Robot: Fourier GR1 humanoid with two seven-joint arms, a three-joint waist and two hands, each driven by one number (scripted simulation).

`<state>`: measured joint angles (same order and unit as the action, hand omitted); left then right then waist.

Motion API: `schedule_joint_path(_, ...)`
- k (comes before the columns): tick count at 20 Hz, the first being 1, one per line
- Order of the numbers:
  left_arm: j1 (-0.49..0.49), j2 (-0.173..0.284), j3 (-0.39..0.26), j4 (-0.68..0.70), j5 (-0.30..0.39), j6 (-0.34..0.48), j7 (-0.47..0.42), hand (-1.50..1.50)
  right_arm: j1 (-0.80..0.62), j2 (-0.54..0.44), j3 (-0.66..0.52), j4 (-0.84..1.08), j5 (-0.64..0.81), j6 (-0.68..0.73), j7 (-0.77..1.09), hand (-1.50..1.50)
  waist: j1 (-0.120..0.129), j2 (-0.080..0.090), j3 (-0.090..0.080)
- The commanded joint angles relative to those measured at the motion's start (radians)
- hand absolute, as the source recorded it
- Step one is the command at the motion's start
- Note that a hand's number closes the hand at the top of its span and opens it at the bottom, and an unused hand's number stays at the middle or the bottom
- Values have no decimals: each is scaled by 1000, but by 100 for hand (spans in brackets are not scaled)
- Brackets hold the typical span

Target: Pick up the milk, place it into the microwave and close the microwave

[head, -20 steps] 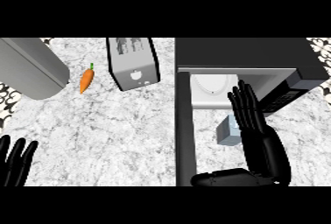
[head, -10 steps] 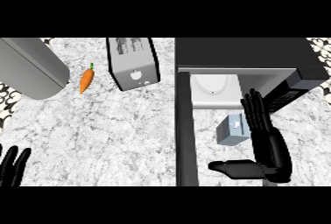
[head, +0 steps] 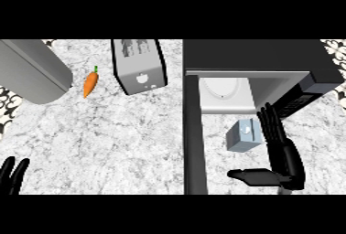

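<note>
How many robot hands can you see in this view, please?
2: the right robot hand beside the milk carton before the microwave; the left robot hand at the lower left edge.

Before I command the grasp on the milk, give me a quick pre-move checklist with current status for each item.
1. Milk carton visible, on the counter in front of the microwave: ok.
2. Right hand open, fingers straight beside the carton: ok.
3. Fingers closed round the carton: not ok, not yet.
4. Microwave door open: ok.
5. Microwave cavity has room: ok.
6. Left hand resting at lower left edge, out of the way: ok.
</note>
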<state>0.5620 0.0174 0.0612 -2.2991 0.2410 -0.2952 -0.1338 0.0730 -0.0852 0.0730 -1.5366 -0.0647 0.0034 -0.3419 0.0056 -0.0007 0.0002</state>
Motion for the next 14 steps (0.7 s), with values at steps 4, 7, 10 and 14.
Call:
schedule_joint_path(4, 21, -17, -19, -61, -3, -3, 37, -150, -56, -42, -51, 136, -5, 83, -101, -150, 0, 0, 0)
schedule_joint_path(7, 16, 5, 55, 28, 49, -63, -25, -150, -95, -37, -56, 263, 45, 73, -191, -150, 4, 1, 0)
schedule_joint_path(10, 92, -1, 58, -37, 72, -91, -28, -150, -118, -37, -95, 348, 23, 94, -253, -150, 6, 0, 0)
schedule_joint_path(14, 79, -17, -12, -113, 39, -9, 72, -150, -156, -44, -109, 364, 25, 91, -220, -150, 2, 0, 0)
